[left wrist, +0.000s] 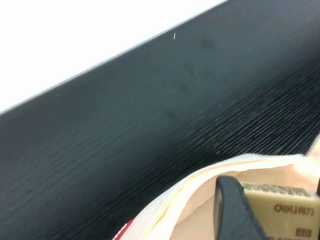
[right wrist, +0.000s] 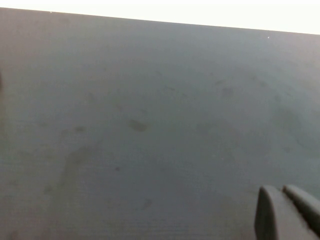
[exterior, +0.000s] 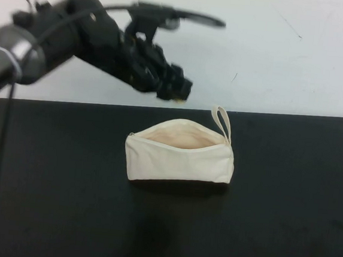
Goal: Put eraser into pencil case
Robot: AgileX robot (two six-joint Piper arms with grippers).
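You're at a bare lab-style test bench: black wood-grain table [exterior: 51, 202], plain white wall [exterior: 297, 61] behind, cabled robot arm [exterior: 53, 34] overhead.

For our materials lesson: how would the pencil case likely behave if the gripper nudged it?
The pencil case looks like soft fabric, so it would probably dent before sliding. The left gripper holds the eraser above its open mouth; the right gripper hangs over bare table.

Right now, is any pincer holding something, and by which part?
Left pincer, above the case, grips the eraser by its sides. Right pincer holds nothing.
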